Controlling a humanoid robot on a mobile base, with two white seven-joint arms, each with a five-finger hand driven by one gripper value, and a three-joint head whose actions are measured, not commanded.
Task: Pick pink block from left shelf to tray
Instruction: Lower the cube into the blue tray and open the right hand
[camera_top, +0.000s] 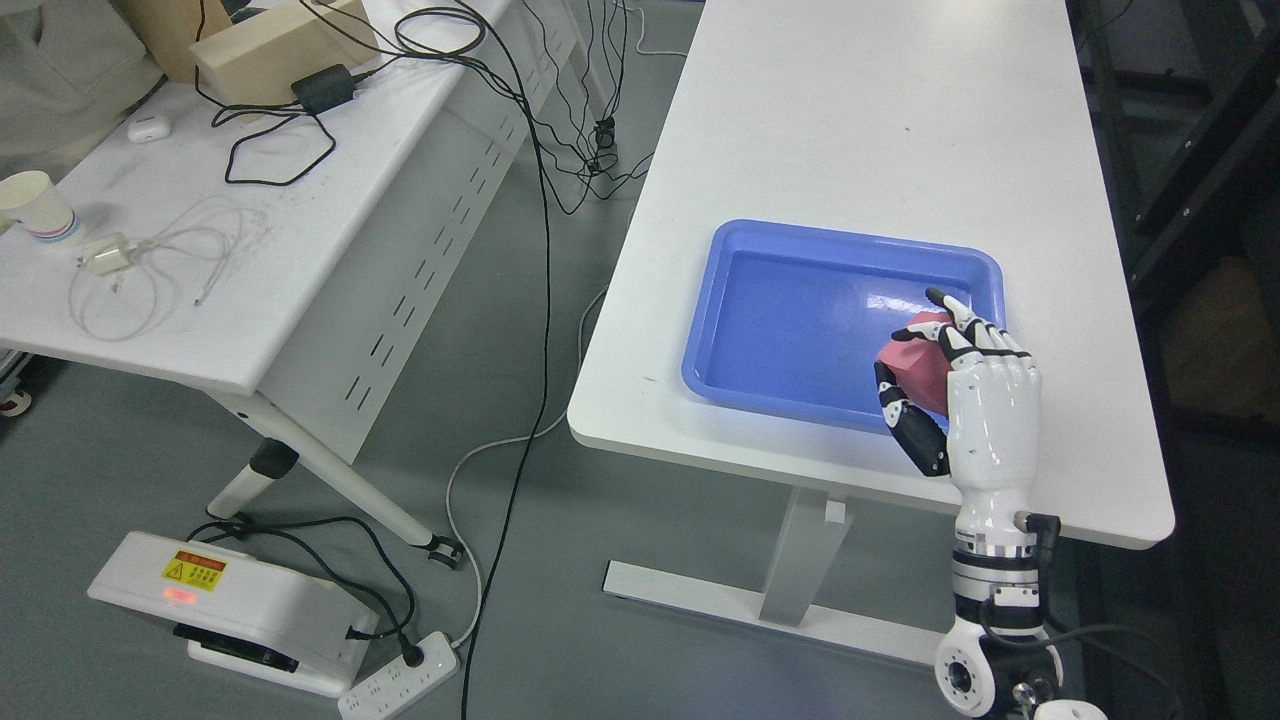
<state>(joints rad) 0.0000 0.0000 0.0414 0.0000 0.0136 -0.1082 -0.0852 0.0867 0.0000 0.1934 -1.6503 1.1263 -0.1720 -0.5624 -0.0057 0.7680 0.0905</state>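
A: Item: white-and-black robot right hand (965, 385)?
B: Fingers curled around the soft-looking pink block (918, 363), thumb beneath for support.
A: Location?
B: Held over the shallow blue plastic tray (845, 245), near its right front corner; release likely next.

White right hand (958, 385), black-jointed fingers; black cable at banded wrist, apparently plugged in.

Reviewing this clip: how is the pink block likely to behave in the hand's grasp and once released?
The pink block shows flat faces and edges, so it probably won't roll in the blue tray. The right hand holds it with fingers only, suggesting it is light. It looks rigid, though softness can't be ruled out.
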